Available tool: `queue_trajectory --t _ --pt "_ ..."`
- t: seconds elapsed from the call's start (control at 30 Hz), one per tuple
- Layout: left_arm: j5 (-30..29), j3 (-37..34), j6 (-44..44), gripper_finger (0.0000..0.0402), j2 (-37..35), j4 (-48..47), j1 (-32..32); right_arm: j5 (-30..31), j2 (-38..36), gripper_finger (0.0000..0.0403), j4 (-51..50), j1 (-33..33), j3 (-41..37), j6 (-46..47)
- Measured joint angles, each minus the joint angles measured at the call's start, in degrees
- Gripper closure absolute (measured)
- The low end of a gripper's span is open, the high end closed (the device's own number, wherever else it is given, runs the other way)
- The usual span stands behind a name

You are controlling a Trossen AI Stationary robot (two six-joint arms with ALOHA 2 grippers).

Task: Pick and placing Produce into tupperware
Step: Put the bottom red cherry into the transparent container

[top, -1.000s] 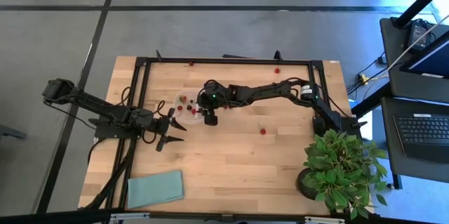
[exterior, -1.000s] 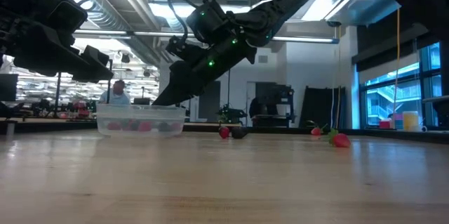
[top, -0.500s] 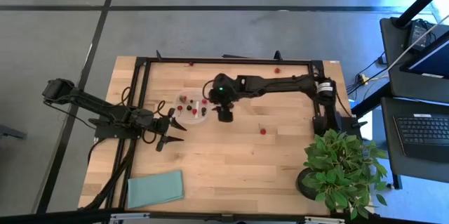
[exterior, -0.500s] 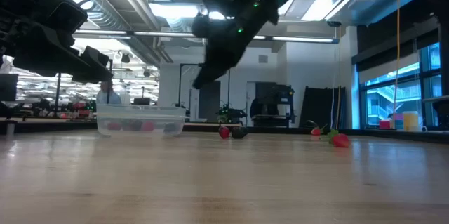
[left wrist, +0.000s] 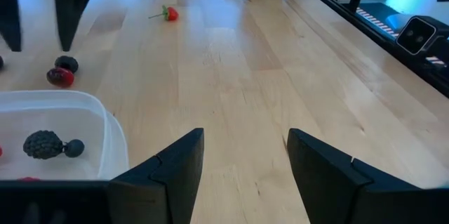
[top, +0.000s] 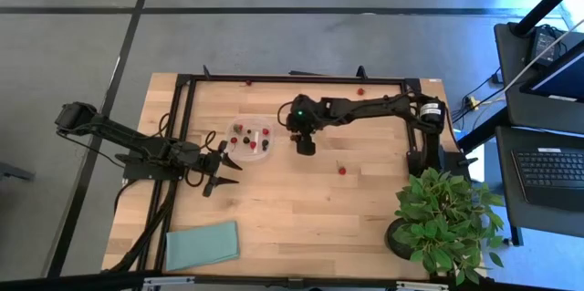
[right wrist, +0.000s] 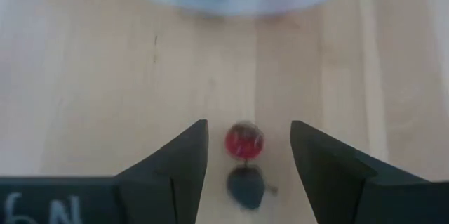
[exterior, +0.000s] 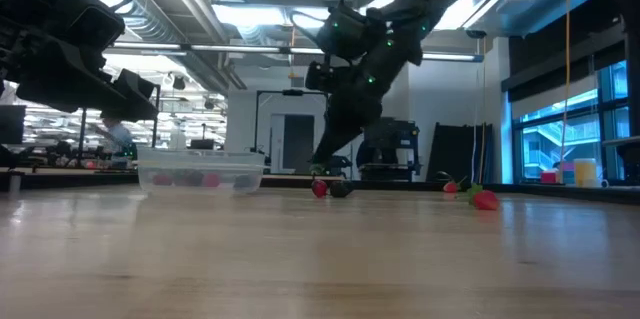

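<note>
Pincers are both standing parted: we are holding our right pincer point(right wrist: 249, 155) released, its fingers straddling a red berry point(right wrist: 245, 140) and a dark berry point(right wrist: 246, 186) lying just beside the tupperware point(top: 249, 138) on the surface point(top: 301, 209). Our left pincer point(top: 225, 163) is waiting open next to the tupperware, which is holding several pieces of produce point(top: 252, 144). Another red piece point(top: 342, 170) is lying well apart.
</note>
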Motion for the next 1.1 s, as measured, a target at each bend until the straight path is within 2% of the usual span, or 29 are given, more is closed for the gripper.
queue_trajectory --t 0.13,0.43,0.77,0.87,1.1 --pt "0.0 0.0 -0.3 0.0202 0.0 0.0 0.0 0.0 0.0 0.0199 6.3 -0.4 -2.5 0.0" --pt "0.0 0.0 -0.4 0.0202 0.0 0.0 0.0 0.0 0.3 0.0199 10.2 -0.4 -6.0 0.0" --pt "0.0 0.0 -0.4 0.0202 0.0 0.0 0.0 0.3 2.9 0.0199 11.3 -0.4 -6.1 0.1" --pt "0.0 0.0 -0.4 0.0202 0.0 0.0 0.0 2.6 2.9 0.0210 11.1 -0.3 -6.1 0.1" --pt "0.0 0.0 -0.3 0.0202 0.0 0.0 0.0 2.8 2.9 0.0255 9.8 0.1 -6.1 0.1"
